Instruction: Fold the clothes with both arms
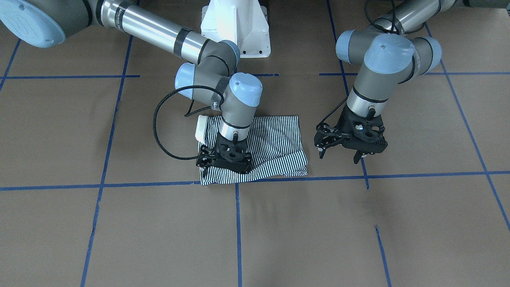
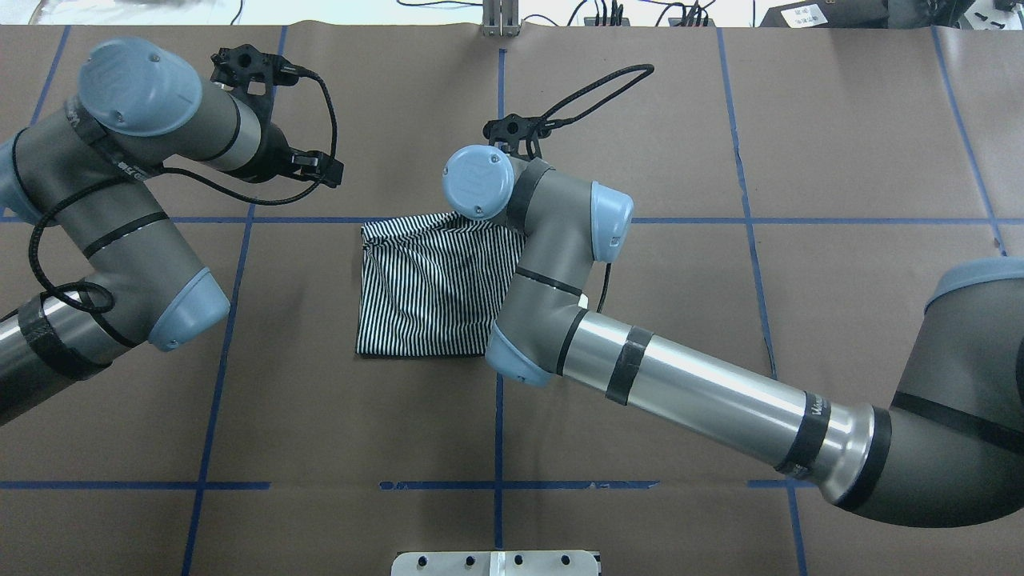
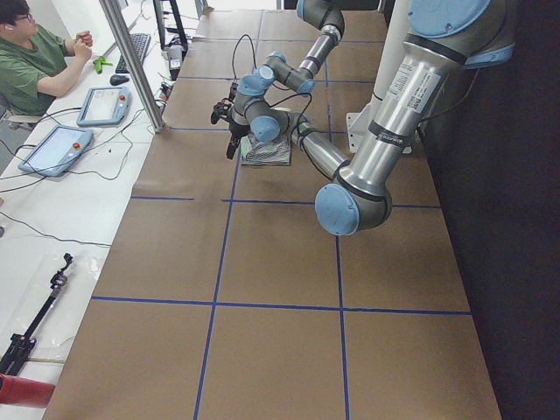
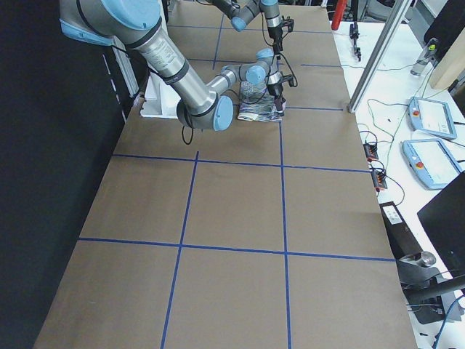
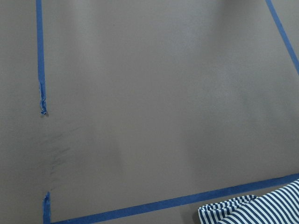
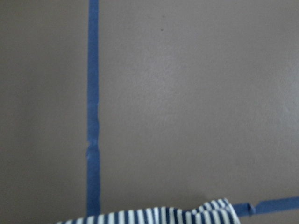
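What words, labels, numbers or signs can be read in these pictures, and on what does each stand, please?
Nothing reads clearly.
White lettering on a black band of the right arm: too blurred to read.
Dark print on the left arm: too small to read.
On the striped shirt: no lettering shows.
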Robot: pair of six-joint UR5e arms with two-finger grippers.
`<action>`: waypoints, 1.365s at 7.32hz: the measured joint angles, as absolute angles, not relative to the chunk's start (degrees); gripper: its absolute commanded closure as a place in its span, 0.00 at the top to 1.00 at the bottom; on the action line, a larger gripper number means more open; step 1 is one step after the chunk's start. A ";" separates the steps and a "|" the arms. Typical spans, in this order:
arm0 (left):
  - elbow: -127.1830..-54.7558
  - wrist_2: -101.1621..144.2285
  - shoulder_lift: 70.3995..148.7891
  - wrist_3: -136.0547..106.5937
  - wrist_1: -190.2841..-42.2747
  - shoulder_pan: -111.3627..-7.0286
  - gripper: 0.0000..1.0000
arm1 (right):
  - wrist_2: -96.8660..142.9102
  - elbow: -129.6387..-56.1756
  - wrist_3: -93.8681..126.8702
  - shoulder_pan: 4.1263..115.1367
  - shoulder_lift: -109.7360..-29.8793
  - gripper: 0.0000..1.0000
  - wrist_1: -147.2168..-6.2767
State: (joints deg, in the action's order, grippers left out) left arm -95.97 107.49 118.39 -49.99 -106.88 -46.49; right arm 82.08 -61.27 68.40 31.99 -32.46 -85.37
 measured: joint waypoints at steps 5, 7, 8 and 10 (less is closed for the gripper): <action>-94.65 105.86 119.27 -57.17 -106.37 -42.74 1.00 | 97.70 -59.98 56.78 43.77 -29.43 1.00 -85.55; -93.24 101.43 120.09 -63.18 -106.12 -37.62 1.00 | 99.13 -64.04 56.49 43.48 -32.00 1.00 -85.40; -92.53 99.37 120.68 -65.15 -105.87 -35.51 1.00 | 99.15 -66.23 56.52 43.02 -33.50 1.00 -85.36; -89.81 97.10 122.62 -66.44 -105.40 -33.37 1.00 | 99.13 -67.57 56.52 42.68 -34.54 1.00 -85.34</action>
